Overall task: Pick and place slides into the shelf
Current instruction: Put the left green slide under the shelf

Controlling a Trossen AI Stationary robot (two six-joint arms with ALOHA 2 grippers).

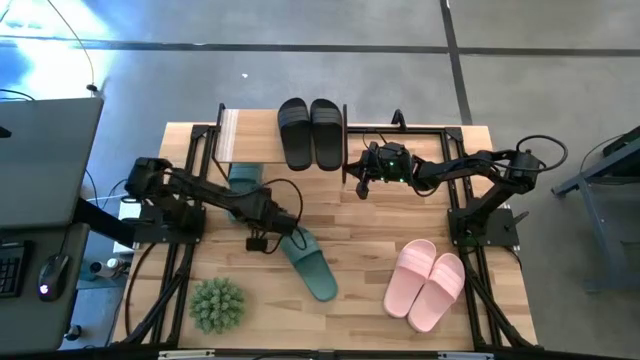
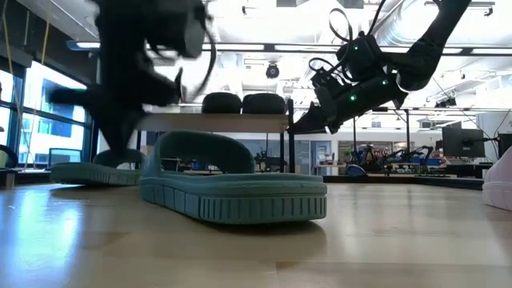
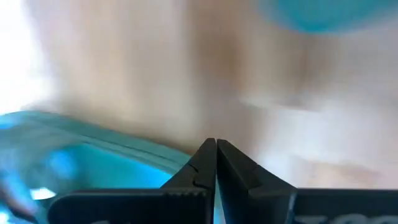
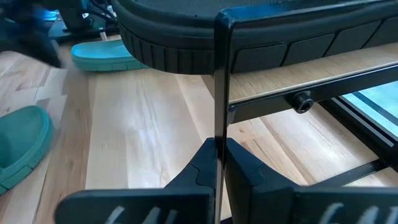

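The shelf (image 1: 228,135) stands at the table's far side, with the black slides (image 1: 308,132) on its top board (image 2: 216,122). One dark green slide (image 1: 245,180) lies flat by the shelf's front, partly under my left arm. The other (image 1: 312,265) lies flat mid-table. The pink slides (image 1: 425,282) lie side by side at the near right. My left gripper (image 1: 288,224) is shut and empty, low over the table between the two green slides. My right gripper (image 1: 358,185) is shut at the shelf's front right post (image 4: 219,81). My right gripper's fingertips (image 4: 205,152) stand level, closed around the shelf's front right post, coming from the table's right.
A spiky green plant ball (image 1: 217,303) sits at the near left corner. The nearer green slide fills the middle of the low view (image 2: 232,188). Bare wood lies between the green and pink slides.
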